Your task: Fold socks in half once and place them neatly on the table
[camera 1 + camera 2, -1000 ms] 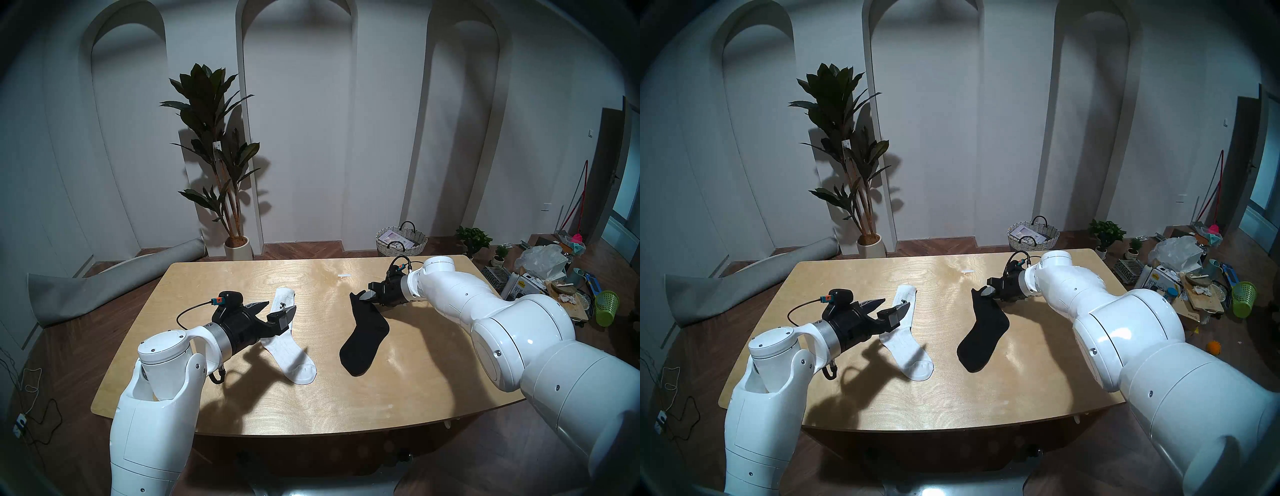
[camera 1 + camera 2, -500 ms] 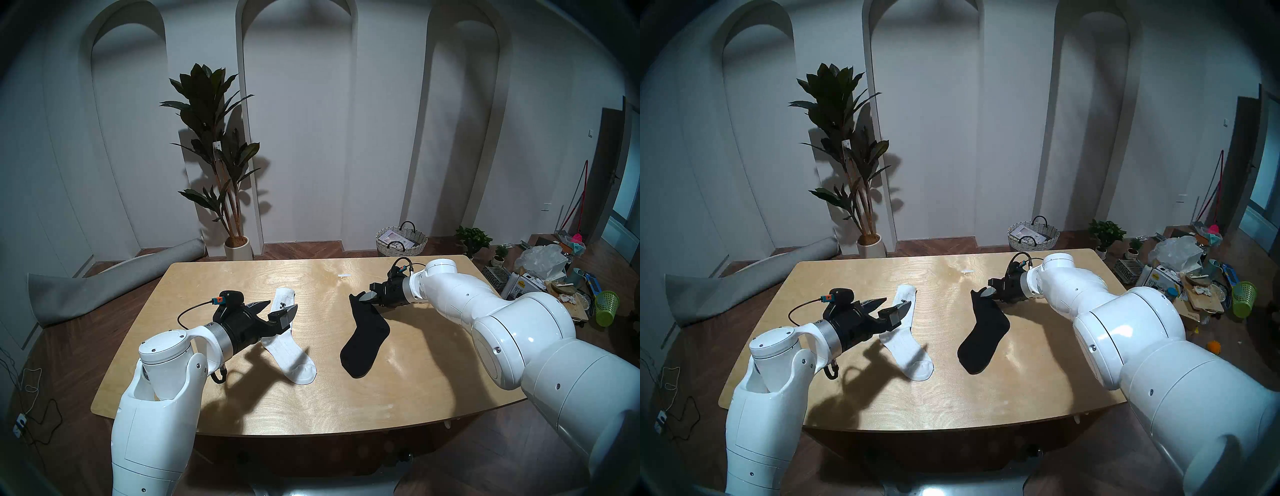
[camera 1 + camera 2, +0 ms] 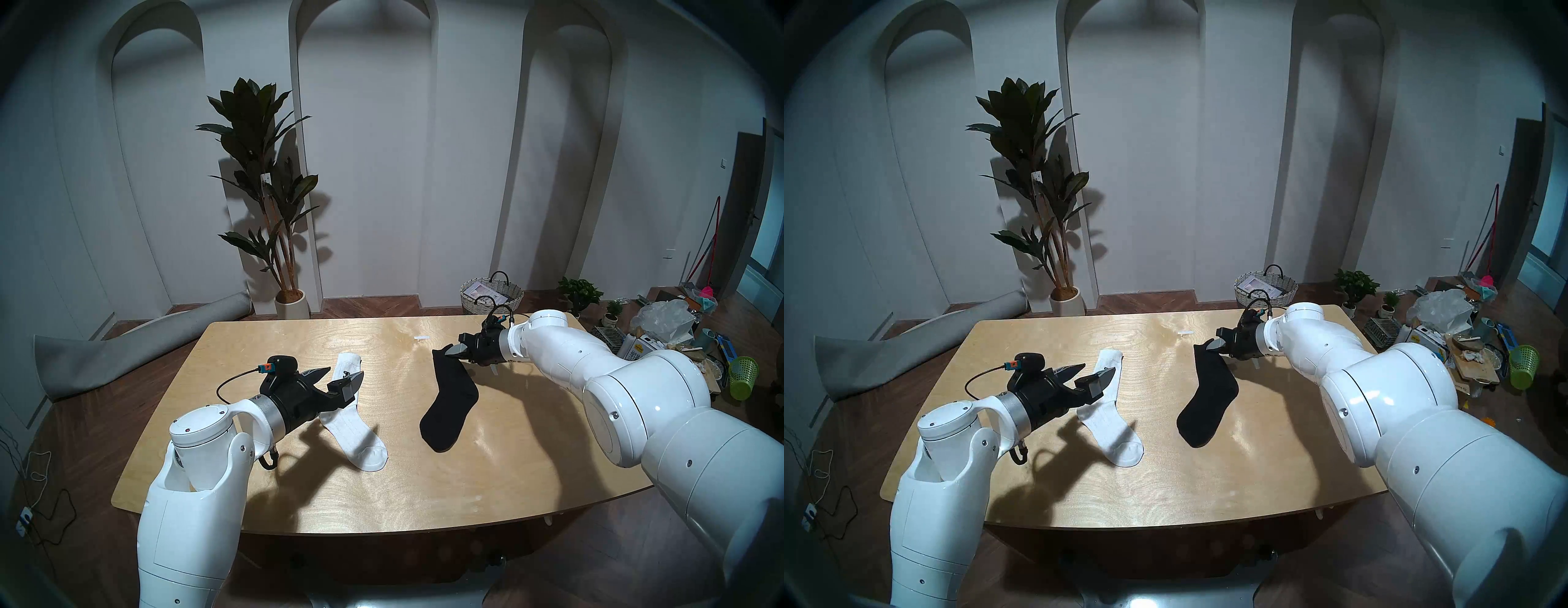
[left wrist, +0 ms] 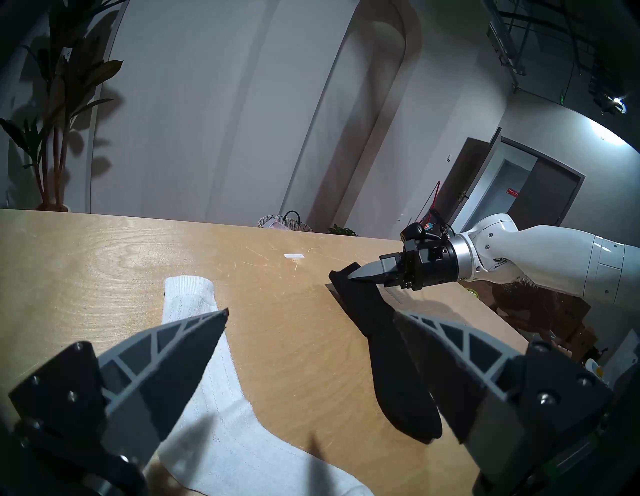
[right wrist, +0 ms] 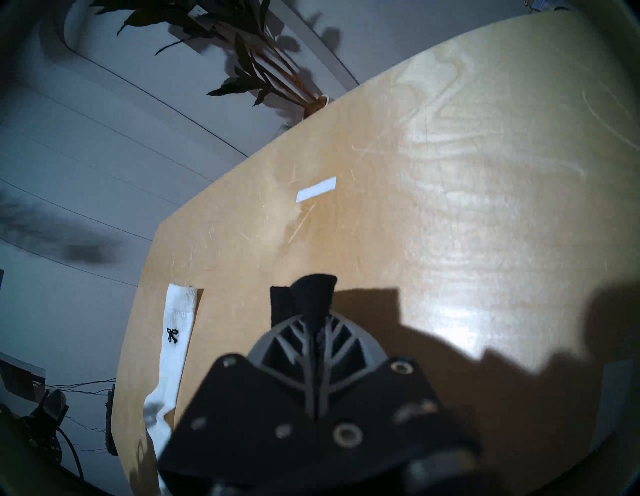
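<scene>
The white ribbed sock (image 3: 358,429) lies flat on the plywood table (image 3: 297,339), left of centre, with its cuff at the far end. My left gripper (image 3: 344,373) is open and empty and hovers over the sock's leg near the black logo. It also shows in the left wrist view (image 4: 311,311). The black sock (image 3: 449,399) lies right of centre. My right gripper (image 3: 453,351) is shut on its cuff and holds that end a little above the table, while the foot rests on the wood. The right wrist view shows the cuff (image 5: 313,298) pinched between the fingers.
A white tape strip (image 3: 421,338) sits on the table behind the black sock. A wicker basket (image 3: 492,295), a potted plant (image 3: 290,301) and a rolled grey carpet (image 3: 127,352) stand on the floor beyond the far edge. Clutter lies on the floor at the right (image 3: 679,339).
My right gripper has moved up and toward the far right with the black sock's cuff. The sock has stretched and its foot has slid a little that way. The left arm has barely moved.
</scene>
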